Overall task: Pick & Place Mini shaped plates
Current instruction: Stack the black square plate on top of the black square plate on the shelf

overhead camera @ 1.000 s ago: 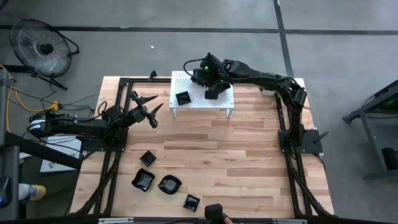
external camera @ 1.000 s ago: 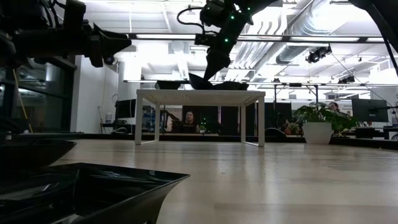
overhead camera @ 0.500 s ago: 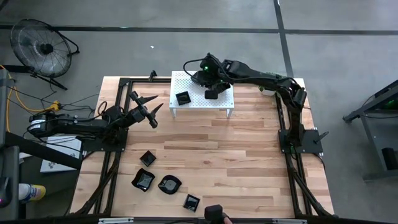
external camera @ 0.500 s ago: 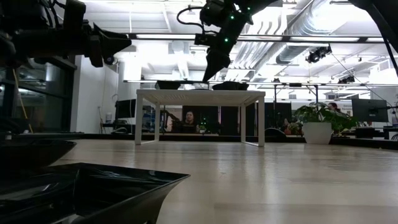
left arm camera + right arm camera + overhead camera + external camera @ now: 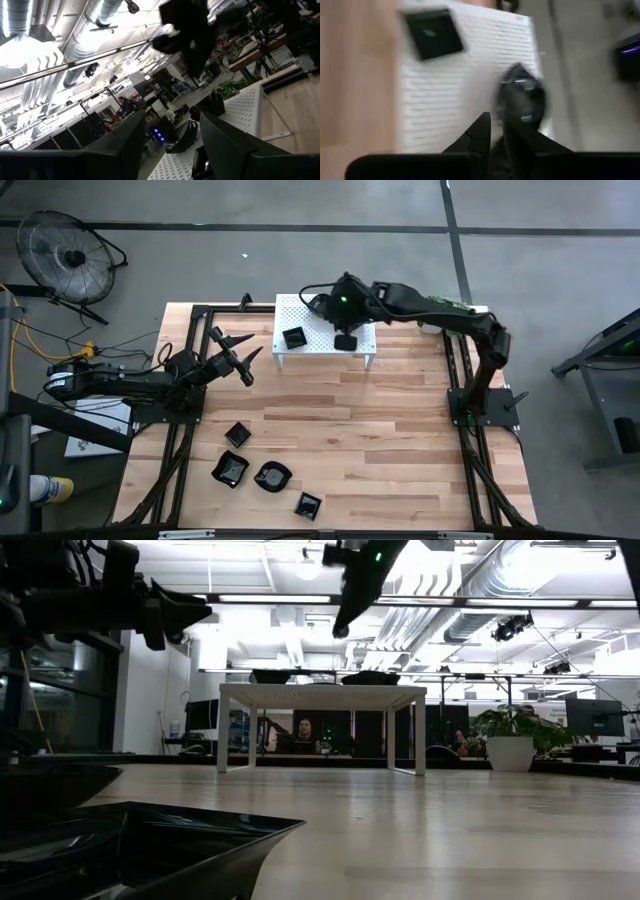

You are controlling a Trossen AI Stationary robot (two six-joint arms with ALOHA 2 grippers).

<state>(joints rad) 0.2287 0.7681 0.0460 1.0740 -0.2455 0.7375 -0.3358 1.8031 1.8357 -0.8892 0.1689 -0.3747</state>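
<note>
Since the earlier frame our right gripper [image 5: 338, 632] has risen above the stand [image 5: 310, 310] and left a rounded plate [image 5: 522, 97] lying on it; its fingers [image 5: 479, 132] stand narrowly apart and hold nothing. A square plate [image 5: 294, 337] also lies on the stand. Four more plates [image 5: 232, 470] lie on the table [image 5: 400, 440], well apart from the stand. Our left gripper [image 5: 240, 358] hovers beside the stand, partly open and empty.

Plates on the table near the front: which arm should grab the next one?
Left. Its tool is nearer the four loose plates; the right tool is over the white stand.
</note>
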